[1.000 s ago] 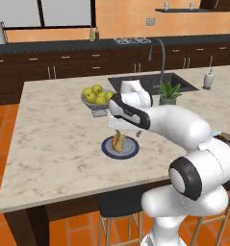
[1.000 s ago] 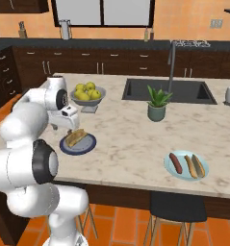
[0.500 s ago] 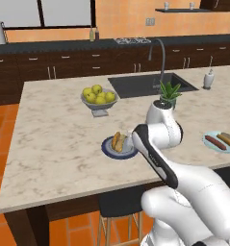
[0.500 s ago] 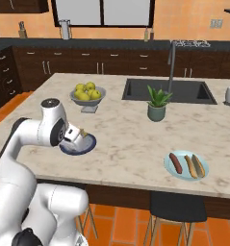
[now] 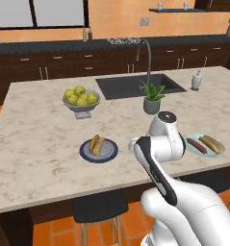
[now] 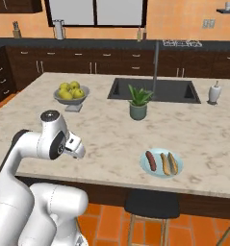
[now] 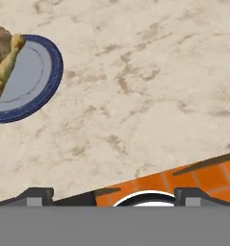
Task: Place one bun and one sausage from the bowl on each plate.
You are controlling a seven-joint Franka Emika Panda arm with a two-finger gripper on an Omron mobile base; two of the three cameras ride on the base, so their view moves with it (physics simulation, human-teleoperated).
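Our gripper [image 7: 115, 196] stands wide open with nothing in it: the two dark fingertips [image 7: 37, 194] sit far apart at the bottom of the hand view, and between them we see the marble counter's edge, the orange floor [image 7: 203, 180], a dark stool and part of our own base. The navy plate [image 7: 44, 91] lies in the upper left of that view, well clear of the jaws, with a bun [image 7: 3, 60] on its far side. No sausage lies beside that bun. In the left base view the pale blue plate [image 5: 217, 150] sits near the front edge of the counter, at the right of the picture, well apart from the navy one, and carries a reddish sausage [image 5: 197, 145] with a tan piece next to it. We judge this an empty-handed moment between placements. The next move calls for checking what each plate lacks, then lowering the open jaws over the missing piece.
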